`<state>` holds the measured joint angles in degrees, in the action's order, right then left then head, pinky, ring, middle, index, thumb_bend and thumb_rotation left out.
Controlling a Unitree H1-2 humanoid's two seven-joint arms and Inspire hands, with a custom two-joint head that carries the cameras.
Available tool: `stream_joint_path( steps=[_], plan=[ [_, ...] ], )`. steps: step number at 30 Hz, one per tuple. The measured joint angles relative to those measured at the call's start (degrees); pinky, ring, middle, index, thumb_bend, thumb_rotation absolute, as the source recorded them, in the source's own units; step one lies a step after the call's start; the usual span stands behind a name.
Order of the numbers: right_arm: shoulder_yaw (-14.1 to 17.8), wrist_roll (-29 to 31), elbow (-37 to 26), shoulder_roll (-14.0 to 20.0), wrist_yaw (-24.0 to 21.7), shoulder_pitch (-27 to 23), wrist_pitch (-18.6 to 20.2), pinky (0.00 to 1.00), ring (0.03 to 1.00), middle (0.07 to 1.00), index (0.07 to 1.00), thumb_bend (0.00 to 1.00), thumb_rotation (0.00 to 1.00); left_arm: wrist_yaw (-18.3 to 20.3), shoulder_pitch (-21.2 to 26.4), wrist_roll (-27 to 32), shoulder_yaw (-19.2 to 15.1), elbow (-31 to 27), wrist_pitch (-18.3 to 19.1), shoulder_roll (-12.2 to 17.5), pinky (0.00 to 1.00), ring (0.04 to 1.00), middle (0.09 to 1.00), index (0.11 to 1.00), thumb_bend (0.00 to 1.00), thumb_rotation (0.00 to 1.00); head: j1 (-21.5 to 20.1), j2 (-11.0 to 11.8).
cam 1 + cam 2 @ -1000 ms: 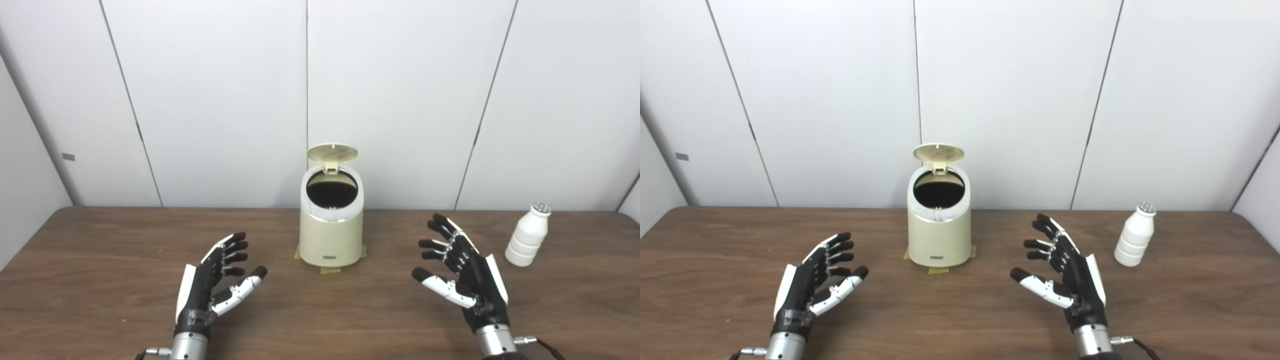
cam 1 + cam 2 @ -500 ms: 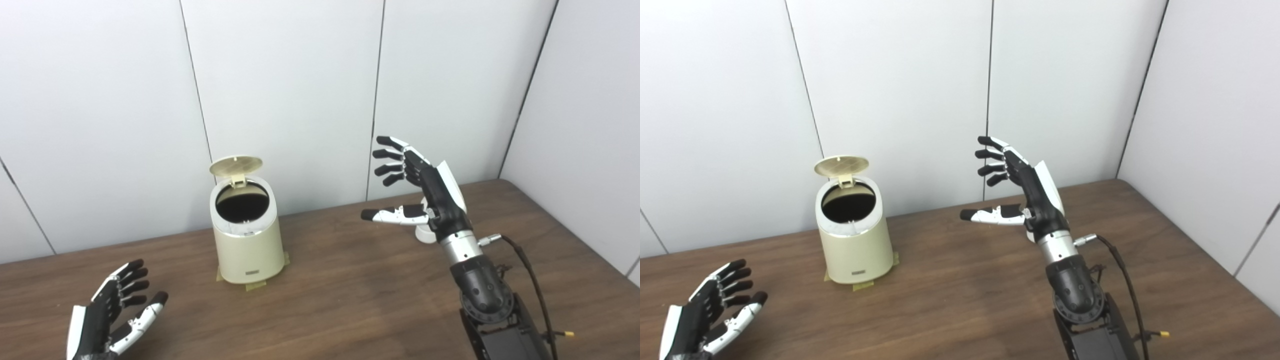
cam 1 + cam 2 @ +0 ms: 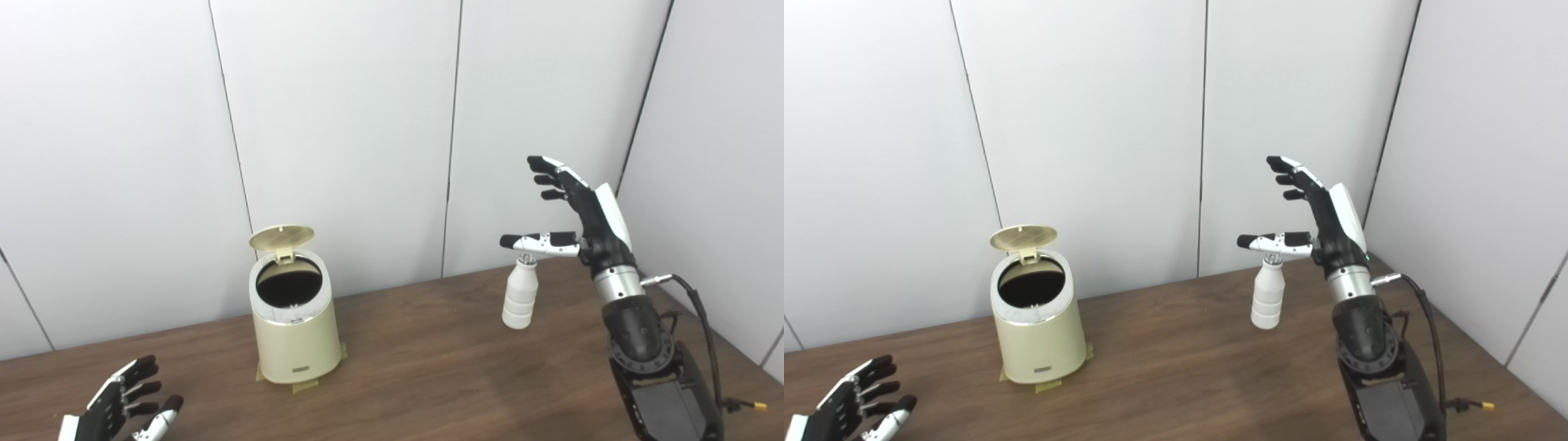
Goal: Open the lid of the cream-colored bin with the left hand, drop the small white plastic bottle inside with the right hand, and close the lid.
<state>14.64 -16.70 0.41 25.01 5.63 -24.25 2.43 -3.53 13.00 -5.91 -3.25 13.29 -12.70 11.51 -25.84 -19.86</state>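
The cream-colored bin (image 3: 296, 331) stands on the wooden table (image 3: 429, 380), fixed with tape at its base. Its round lid (image 3: 282, 236) is flipped up at the back, showing the dark inside. The small white plastic bottle (image 3: 519, 293) stands upright to the right of the bin, near the wall. My right hand (image 3: 572, 211) is open and raised, fingers spread, with the thumb just over the bottle's cap and not holding it. My left hand (image 3: 116, 411) is open and empty at the bottom left, low over the table; it also shows in the right eye view (image 3: 851, 401).
White wall panels (image 3: 343, 122) close the back, and a side wall (image 3: 723, 153) closes the right. A black cable (image 3: 704, 343) hangs from my right forearm.
The camera has swung right and shifted since one second ago. My right hand has risen from the table and moved right, uncovering the bottle. My left hand has stayed low and open.
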Motion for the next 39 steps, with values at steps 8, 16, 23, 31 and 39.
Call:
stream_joint_path(
  steps=[8,16,23,31,39],
  plan=[
    [0.7,4.9,6.2,2.2,-2.8,0.1,2.8,0.76,0.882,0.912,0.895,0.82,0.25,1.1,0.0,0.3,-0.2,0.0,0.0,0.2,0.63,0.736,0.797,0.821,0.60,0.24,-0.5,-0.4],
    [0.3,9.4,8.7,3.5,-7.0,1.0,6.9,0.83,0.896,0.932,0.944,0.85,0.21,1.5,-0.1,0.3,-0.4,-0.1,0.0,0.2,0.62,0.730,0.799,0.820,0.58,0.22,-0.3,-1.1],
    [-1.7,10.9,10.2,3.5,-9.4,1.8,8.6,0.80,0.902,0.950,0.949,0.79,0.10,1.9,-0.8,0.5,-0.6,-1.3,0.6,0.2,0.62,0.729,0.792,0.820,0.58,0.21,-0.6,-1.4],
    [-3.0,11.0,13.6,3.3,-9.8,2.9,8.6,0.84,0.897,0.921,0.934,0.84,0.12,2.2,-1.6,0.5,-0.8,-2.5,2.7,0.2,0.61,0.726,0.790,0.809,0.58,0.22,-0.6,-2.0],
    [-3.5,10.3,15.9,1.6,-7.5,3.6,7.6,0.79,0.842,0.871,0.889,0.82,0.08,2.4,-2.3,0.5,-0.8,-3.8,4.2,0.2,0.63,0.738,0.797,0.815,0.56,0.19,-0.9,-2.3]
  ],
)
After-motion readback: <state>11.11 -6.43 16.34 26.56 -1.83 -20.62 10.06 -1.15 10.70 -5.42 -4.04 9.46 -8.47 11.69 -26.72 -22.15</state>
